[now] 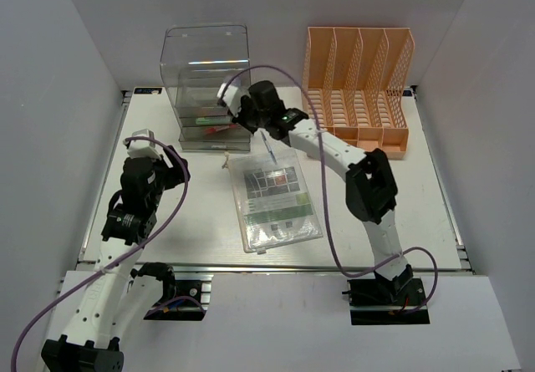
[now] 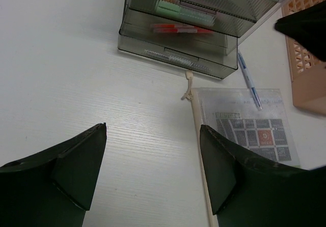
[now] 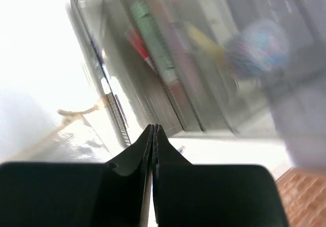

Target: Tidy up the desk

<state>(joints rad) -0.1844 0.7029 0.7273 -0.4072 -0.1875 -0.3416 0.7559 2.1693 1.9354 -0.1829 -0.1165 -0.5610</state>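
The white desk [image 1: 192,213] holds a clear document folder [image 1: 274,196] with printed sheets in its middle. A blue-and-white pen [image 1: 268,146] lies at the folder's far edge; it also shows in the left wrist view [image 2: 249,81]. My right gripper [image 1: 238,119] is shut and empty, close in front of the clear drawer box [image 1: 206,88], with the pen just to its right. In the right wrist view the shut fingertips [image 3: 154,128] point at the box's lower drawers [image 3: 153,79]. My left gripper [image 1: 173,161] is open and empty over bare desk [image 2: 76,74], left of the folder [image 2: 244,130].
An orange file rack [image 1: 358,88] stands at the back right and shows at the right edge of the left wrist view [image 2: 305,58]. The drawer box [image 2: 188,28] holds a green item and red markers. A beige tie string [image 2: 188,86] lies at the folder's corner.
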